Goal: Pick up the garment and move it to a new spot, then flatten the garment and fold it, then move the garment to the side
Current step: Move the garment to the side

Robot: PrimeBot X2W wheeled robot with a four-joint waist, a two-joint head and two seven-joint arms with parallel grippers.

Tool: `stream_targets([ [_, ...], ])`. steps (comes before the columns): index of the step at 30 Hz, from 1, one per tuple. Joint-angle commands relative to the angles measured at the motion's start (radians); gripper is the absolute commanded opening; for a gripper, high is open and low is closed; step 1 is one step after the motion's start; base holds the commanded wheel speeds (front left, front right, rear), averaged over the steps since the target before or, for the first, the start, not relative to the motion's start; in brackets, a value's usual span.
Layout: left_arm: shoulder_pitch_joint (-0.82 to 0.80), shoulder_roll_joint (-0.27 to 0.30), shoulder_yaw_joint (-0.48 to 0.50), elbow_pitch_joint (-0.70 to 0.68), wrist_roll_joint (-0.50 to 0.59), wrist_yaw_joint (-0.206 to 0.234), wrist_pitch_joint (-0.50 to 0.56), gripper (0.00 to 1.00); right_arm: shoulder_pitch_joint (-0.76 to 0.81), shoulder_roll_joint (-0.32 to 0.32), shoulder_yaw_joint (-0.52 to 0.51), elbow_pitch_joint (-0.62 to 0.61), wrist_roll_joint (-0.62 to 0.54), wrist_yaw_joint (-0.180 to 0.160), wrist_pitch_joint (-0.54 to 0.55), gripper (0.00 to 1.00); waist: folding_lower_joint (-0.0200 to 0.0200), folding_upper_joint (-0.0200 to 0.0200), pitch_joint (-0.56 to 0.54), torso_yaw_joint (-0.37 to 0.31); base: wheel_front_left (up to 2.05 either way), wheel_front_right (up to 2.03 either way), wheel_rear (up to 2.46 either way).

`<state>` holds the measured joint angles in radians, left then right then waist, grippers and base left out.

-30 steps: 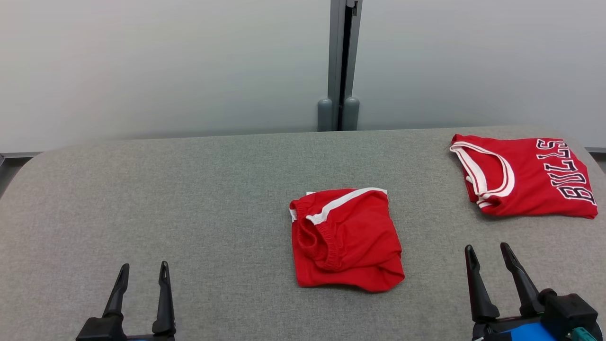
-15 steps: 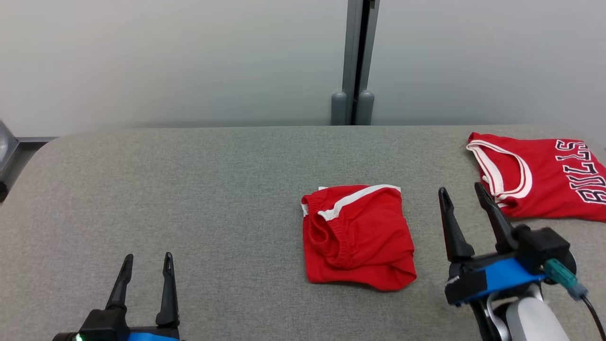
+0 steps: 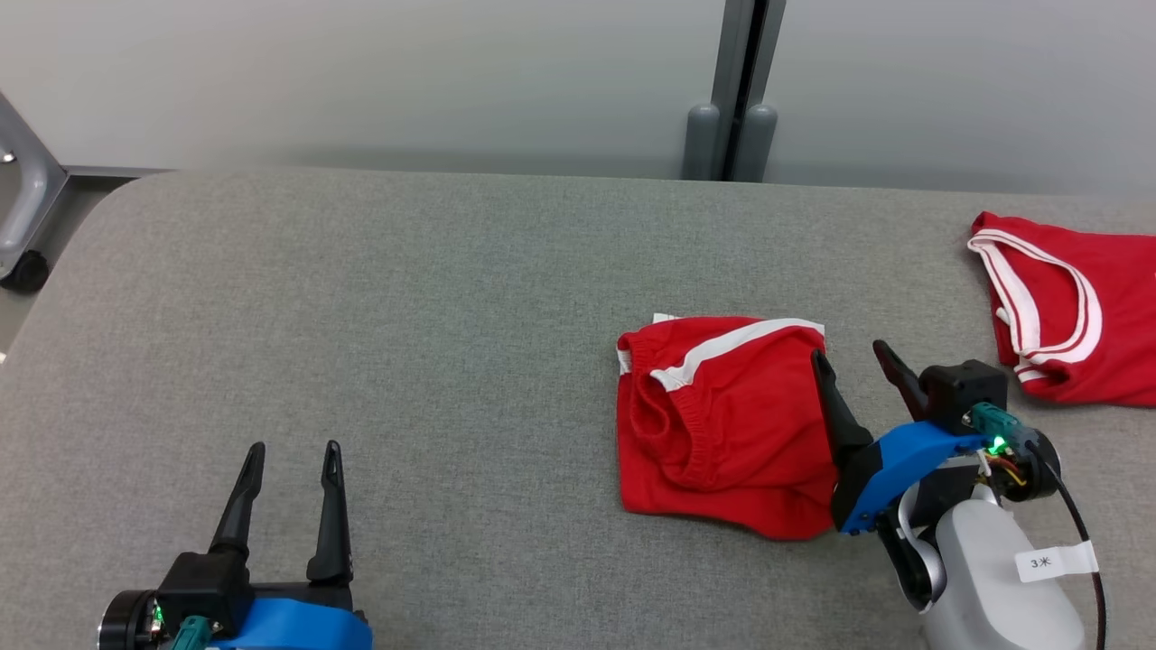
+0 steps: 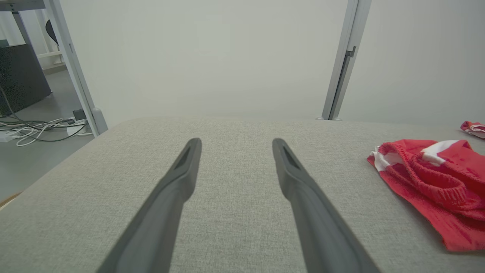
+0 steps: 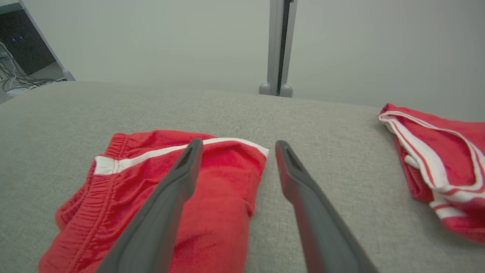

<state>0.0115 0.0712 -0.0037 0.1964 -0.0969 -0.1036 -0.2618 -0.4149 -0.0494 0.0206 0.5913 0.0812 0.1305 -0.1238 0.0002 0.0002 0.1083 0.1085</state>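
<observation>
The garment is a pair of red shorts with a white stripe, lying folded on the grey table right of centre. It shows at the right in the left wrist view. My right gripper is open at the shorts' right edge, its left finger over the red cloth and its right finger over bare table. I cannot tell whether it touches the cloth. Near the front left, well away from the shorts, my left gripper stands open above bare table, holding nothing.
A red jersey with white trim lies at the table's far right, also in the right wrist view. A grey post stands at the wall behind the table. A metal frame leg with a castor is off the left edge.
The head camera has turned, shifting the whole picture. My right gripper has moved forward and left, from the front right to the shorts' right edge. The left gripper has barely moved.
</observation>
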Motion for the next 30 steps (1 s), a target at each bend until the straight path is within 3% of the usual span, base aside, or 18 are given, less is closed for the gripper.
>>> stream_targets([
  [1, -0.023, 0.001, 0.001, -0.002, -0.004, -0.002, -0.004, 1.00, -0.019, -0.002, -0.003, 0.038, -0.002, 0.000, 0.006, 1.00, -0.0002, -0.0002, 0.017, 0.012, 0.00, 0.00, 0.00],
  [13, -0.077, 0.003, -0.011, 0.008, -0.002, -0.011, -0.004, 1.00, -0.103, -0.003, 0.024, 0.341, 0.039, 0.000, -0.028, 1.00, -0.0002, -0.0002, 0.082, 0.024, 0.00, 0.00, 0.00],
  [17, -0.087, 0.004, -0.014, 0.010, -0.002, -0.014, -0.004, 1.00, -0.110, 0.000, 0.082, 0.418, 0.096, 0.001, -0.039, 1.00, -0.0002, -0.0002, 0.090, 0.028, 0.00, 0.00, 0.00],
  [18, -0.089, 0.004, -0.012, 0.011, -0.003, -0.014, -0.004, 1.00, -0.111, 0.002, 0.106, 0.432, 0.124, 0.001, -0.038, 0.85, -0.0002, -0.0002, 0.091, 0.028, 0.00, 0.00, 0.00],
  [19, -0.090, 0.005, -0.010, 0.011, -0.005, -0.015, -0.004, 1.00, -0.110, 0.004, 0.129, 0.440, 0.144, 0.002, -0.039, 0.20, -0.0002, -0.0002, 0.092, 0.027, 0.00, 0.00, 0.00],
  [20, -0.090, 0.005, -0.008, 0.011, -0.007, -0.015, -0.004, 1.00, -0.111, 0.006, 0.148, 0.443, 0.164, 0.002, -0.045, 0.00, -0.0002, -0.0002, 0.091, 0.025, 0.00, 0.00, 0.00],
  [24, -0.079, 0.001, -0.003, 0.011, -0.011, -0.016, -0.004, 1.00, -0.137, -0.002, 0.184, 0.451, 0.190, 0.000, -0.088, 0.00, -0.0002, -0.0002, 0.088, 0.016, 0.00, 0.00, 0.00],
  [30, -0.105, -0.006, -0.010, -0.019, -0.018, -0.018, -0.004, 1.00, -0.243, -0.036, 0.180, 0.419, 0.099, 0.000, -0.130, 0.00, -0.0002, -0.0002, 0.120, 0.005, 0.00, 0.00, 0.00],
])
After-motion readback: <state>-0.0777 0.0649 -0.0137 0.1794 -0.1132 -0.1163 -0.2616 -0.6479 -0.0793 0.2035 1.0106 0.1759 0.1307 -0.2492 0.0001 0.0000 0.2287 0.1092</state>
